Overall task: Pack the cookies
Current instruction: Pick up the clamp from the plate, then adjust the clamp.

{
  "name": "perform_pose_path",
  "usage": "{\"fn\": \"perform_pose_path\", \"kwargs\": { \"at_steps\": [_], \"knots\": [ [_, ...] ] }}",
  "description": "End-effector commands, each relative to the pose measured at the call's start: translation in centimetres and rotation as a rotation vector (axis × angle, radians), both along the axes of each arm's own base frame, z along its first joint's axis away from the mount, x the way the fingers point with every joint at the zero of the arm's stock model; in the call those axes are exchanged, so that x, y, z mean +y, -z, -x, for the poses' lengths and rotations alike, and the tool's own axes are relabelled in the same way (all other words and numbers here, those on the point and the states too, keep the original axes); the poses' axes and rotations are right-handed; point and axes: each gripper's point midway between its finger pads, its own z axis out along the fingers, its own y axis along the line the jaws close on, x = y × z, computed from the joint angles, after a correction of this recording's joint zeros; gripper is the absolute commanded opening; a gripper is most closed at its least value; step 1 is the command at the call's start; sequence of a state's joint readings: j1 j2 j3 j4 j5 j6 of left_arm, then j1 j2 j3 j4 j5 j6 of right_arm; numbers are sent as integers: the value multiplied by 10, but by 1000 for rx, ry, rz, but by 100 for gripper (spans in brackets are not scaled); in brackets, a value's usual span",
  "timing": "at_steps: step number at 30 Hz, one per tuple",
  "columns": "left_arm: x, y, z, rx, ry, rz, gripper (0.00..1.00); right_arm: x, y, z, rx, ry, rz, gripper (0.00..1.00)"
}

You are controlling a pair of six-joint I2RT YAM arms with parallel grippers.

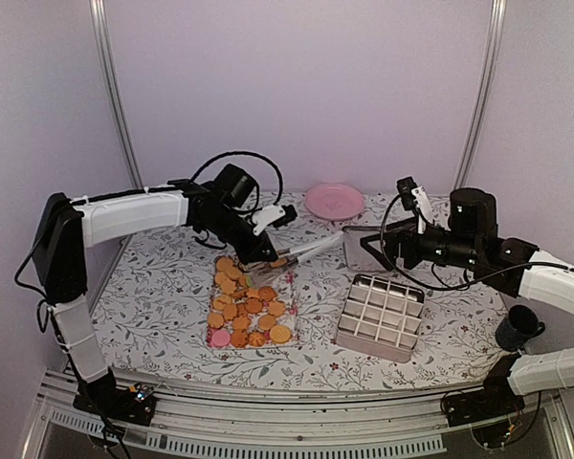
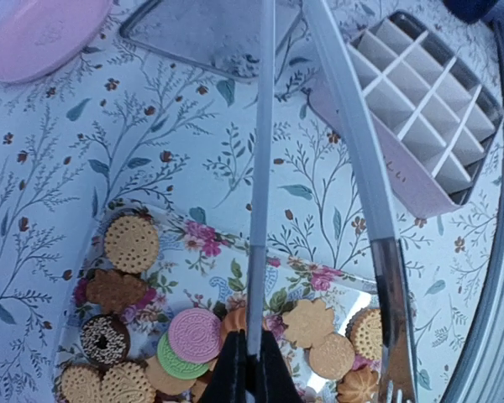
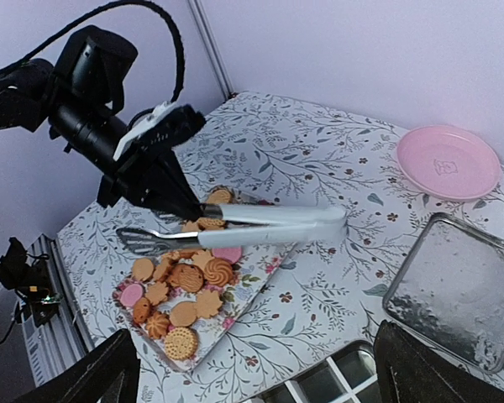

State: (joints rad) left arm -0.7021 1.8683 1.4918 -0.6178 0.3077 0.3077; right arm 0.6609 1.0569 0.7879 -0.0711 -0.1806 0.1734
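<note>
While clamping the left gripper on just one tongs arm, right gripper wide apart, watch for twisting and spilled cookies.

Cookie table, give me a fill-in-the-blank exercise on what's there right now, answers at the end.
The left gripper is shut on one arm of the ____. The cookies lie on a floral tray, while the divided box holds ____ cookies. The plate at the back is ____. The right gripper's jaws stand ____. Missing words: tongs, no, pink, open.
</note>
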Motion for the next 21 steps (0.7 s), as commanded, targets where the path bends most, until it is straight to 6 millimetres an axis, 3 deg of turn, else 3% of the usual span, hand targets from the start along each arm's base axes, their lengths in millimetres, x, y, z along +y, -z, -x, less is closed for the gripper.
{"fn": "perform_pose_path", "kwargs": {
  "at_steps": [1, 8, 12, 17, 21],
  "knots": [
    [9, -91, -12, 1, -18, 287, 0, 34, -37, 13, -8, -181, -142, 99],
    [15, -141, 20, 115, 83, 519, 0, 68, -55, 26, 36, -405, -305, 99],
    [15, -160, 43, 165, 161, 622, 0, 91, -76, 30, 48, -561, -403, 99],
    [12, -170, 59, 253, 209, 701, 0, 104, -103, 26, 10, -649, -541, 99],
    [12, -168, 62, 282, 218, 718, 0, 112, -111, 22, 17, -651, -603, 99]
  ]
}}
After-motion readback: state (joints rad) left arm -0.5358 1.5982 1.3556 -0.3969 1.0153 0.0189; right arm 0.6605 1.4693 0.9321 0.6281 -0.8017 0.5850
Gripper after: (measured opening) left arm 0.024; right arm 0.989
